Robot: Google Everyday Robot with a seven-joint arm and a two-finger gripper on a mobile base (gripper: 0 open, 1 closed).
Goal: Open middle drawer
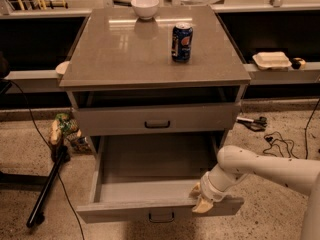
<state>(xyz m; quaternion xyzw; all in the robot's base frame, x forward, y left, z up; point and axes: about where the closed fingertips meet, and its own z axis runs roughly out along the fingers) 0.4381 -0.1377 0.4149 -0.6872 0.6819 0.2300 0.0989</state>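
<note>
The grey cabinet [155, 59] has its upper drawer [125, 120], with a black loop handle [157, 124], nearly closed. Below it the middle drawer [115, 213] is pulled far out towards me. Its inside [150, 169] is open to view and holds nothing. Its black loop handle [161, 217] shows at the bottom edge of the view. My gripper [204, 202], on a white arm [260, 169] coming from the right, rests on the top edge of this drawer's front, right of the handle. Any drawer below is hidden.
A blue soda can [182, 42] and a white bowl [145, 6] stand on the cabinet top. A white container [271, 60] sits on the ledge at right. A black stand leg [47, 186] and a small bag [64, 126] are on the floor at left, cables [275, 141] at right.
</note>
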